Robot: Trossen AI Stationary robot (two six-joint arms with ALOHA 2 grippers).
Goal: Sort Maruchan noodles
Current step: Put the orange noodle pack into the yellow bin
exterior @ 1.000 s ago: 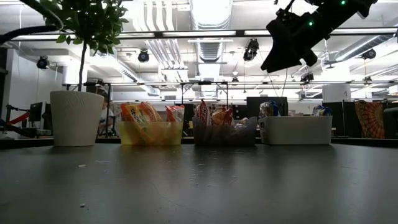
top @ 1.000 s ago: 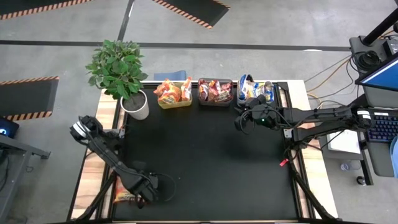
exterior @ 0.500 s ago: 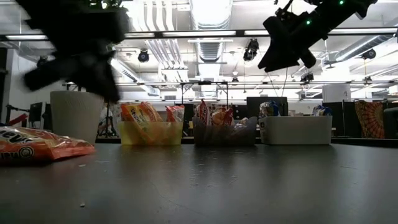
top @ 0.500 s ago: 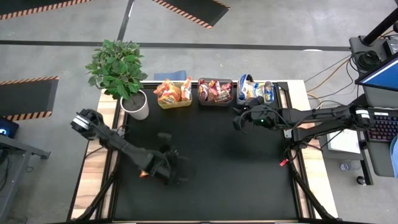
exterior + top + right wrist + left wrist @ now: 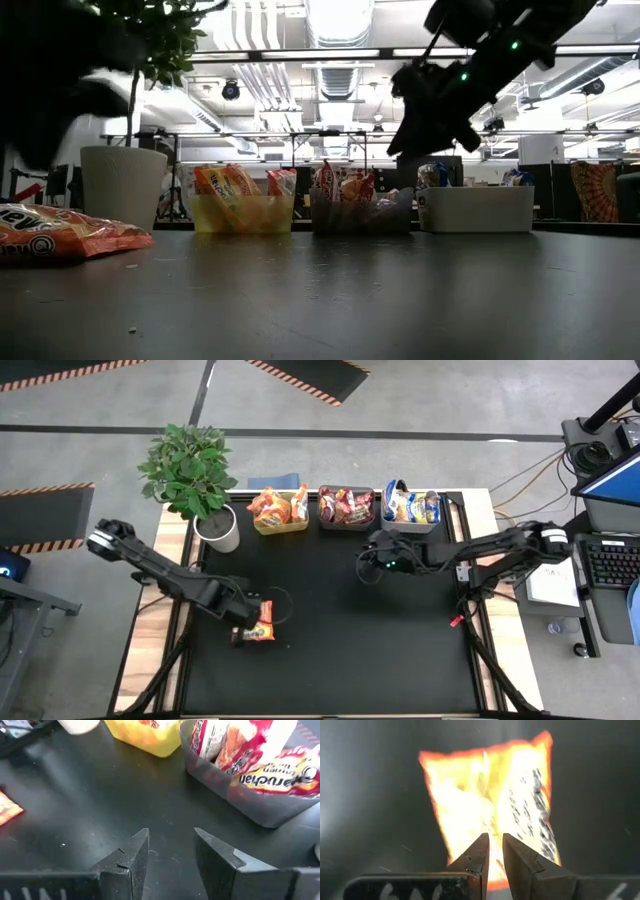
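An orange Maruchan noodle packet (image 5: 266,628) is left of the table's middle, under my left gripper (image 5: 254,632), which is not holding it and points down. The low view shows the packet (image 5: 55,235) at table height. My right gripper (image 5: 365,560) hangs open and empty above the table, in front of the bins. At the far edge stand three bins: a yellow one (image 5: 279,525) with orange packets, a dark one (image 5: 346,520) with red packets, and a white one (image 5: 411,520) with blue-and-yellow packets. My left gripper has its two fingers above the upper face of the orange packet, toward one short end (image 5: 493,826), where a crease runs along the packet. The fingers come from above and point down. The packet spreads out flat below them, on the table.
A plant in a white pot (image 5: 218,528) stands at the far left corner, beside the yellow bin. The black mat (image 5: 340,640) between the two grippers and toward the near edge is bare. My right wrist view shows the dark bin (image 5: 260,805) close ahead.
My left gripper has swung from the table's near left corner toward the middle, rising a little. It brought the orange packet with it, away from the near left edge. My right gripper has sunk and gone a little toward the table's left edge, still open.
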